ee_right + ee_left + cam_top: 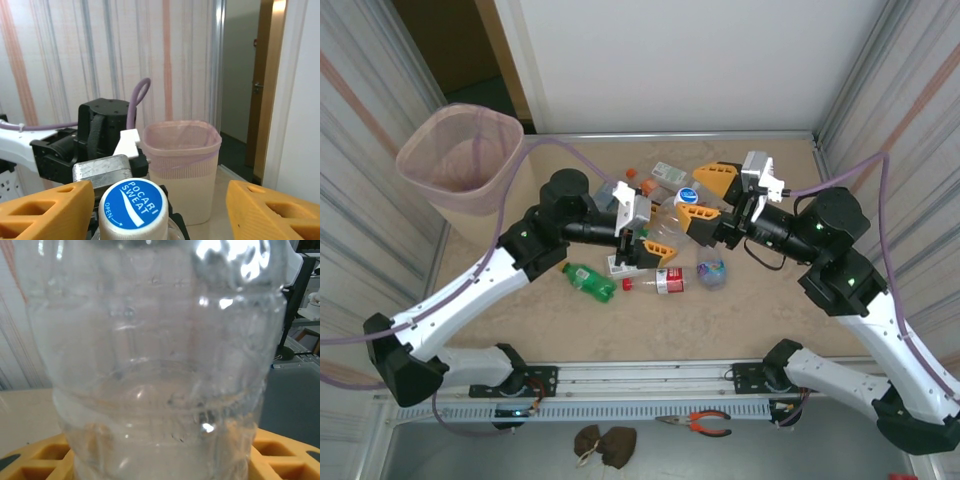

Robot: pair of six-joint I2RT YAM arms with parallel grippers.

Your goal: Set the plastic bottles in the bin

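Bin (470,198) upper left, no bottle seen inside; plastic bottles (588,280) scattered mid-table (520,320). Left end effector (160,462) clamped on clear bottle (150,365); right end effector (160,210) apart around its cap (132,206). Judged: barely begun

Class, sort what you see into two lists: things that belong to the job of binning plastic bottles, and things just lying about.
Belongs to the job: bin, green bottle, red-labelled bottle, blue-capped bottle.

Just lying about: orange-handled pliers, brown bundle, both on the near side of the arm bases.
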